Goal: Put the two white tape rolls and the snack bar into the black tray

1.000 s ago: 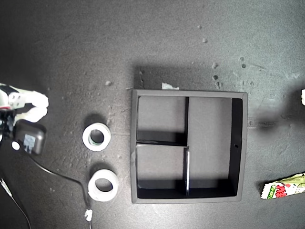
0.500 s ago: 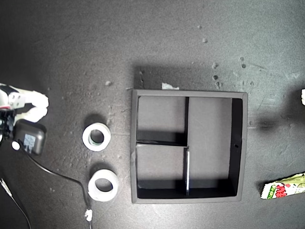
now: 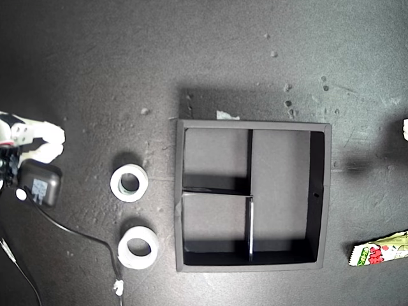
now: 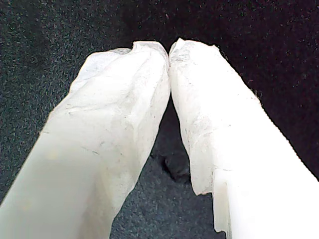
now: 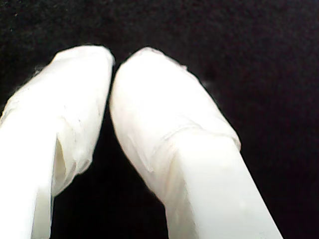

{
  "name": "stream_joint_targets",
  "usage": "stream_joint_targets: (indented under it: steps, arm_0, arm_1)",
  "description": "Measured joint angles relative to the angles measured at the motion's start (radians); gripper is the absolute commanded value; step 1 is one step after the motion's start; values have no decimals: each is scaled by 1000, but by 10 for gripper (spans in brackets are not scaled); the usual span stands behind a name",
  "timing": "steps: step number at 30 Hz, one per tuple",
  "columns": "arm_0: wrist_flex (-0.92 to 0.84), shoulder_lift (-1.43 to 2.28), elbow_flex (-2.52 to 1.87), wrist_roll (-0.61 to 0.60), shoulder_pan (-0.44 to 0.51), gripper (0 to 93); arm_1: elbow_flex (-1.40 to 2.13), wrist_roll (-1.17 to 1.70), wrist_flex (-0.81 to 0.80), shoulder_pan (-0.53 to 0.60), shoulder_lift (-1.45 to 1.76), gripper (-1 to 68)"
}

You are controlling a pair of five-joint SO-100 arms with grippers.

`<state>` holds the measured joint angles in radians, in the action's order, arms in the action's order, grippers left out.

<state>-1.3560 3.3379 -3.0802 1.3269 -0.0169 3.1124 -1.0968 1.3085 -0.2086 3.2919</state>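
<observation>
Two rolls (image 3: 129, 183) (image 3: 138, 247), tray (image 3: 319, 191), seemingly one bar (image 3: 381, 249)

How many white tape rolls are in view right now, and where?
2. First tape roll and second tape roll both lie on the table, on the exterior view's left of the black tray. None looks hidden.

The snack bar (image 3: 381, 248) (red print unreadable) runs off the exterior view's right edge.

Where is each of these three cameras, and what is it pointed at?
Exterior view: overhead, looking straight down at the tray, two tape rolls and snack bar; a white arm part shows at its left edge.
First wrist view: looks along my first gripper, shut and empty.
Second wrist view: likewise along my second gripper.
All share the dark tabletop.
</observation>
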Motion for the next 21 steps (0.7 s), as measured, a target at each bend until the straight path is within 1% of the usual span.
stream_joint_targets:
  steps: [4, 7, 11, 13, 16, 21]
  arm_0:
    - [0, 0, 0, 2, 15, 2]
    - [14, 0, 0, 6, 38, 2]
    - [110, 0, 0, 5, 61, 5]
    - [133, 0, 0, 20, 63, 4]
    - [150, 0, 0, 89, 63, 2]
    - [210, 0, 0, 186, 81, 0]
  arm_1:
    - [0, 23, -11, 6, 0, 1]
    - [0, 104, -75, 44, -8, 1]
    - [0, 198, -172, 75, -11, 1]
    - [0, 245, -249, 94, -12, 1]
    - [0, 318, -420, 149, -14, 0]
    - [0, 342, -664, 181, -14, -1]
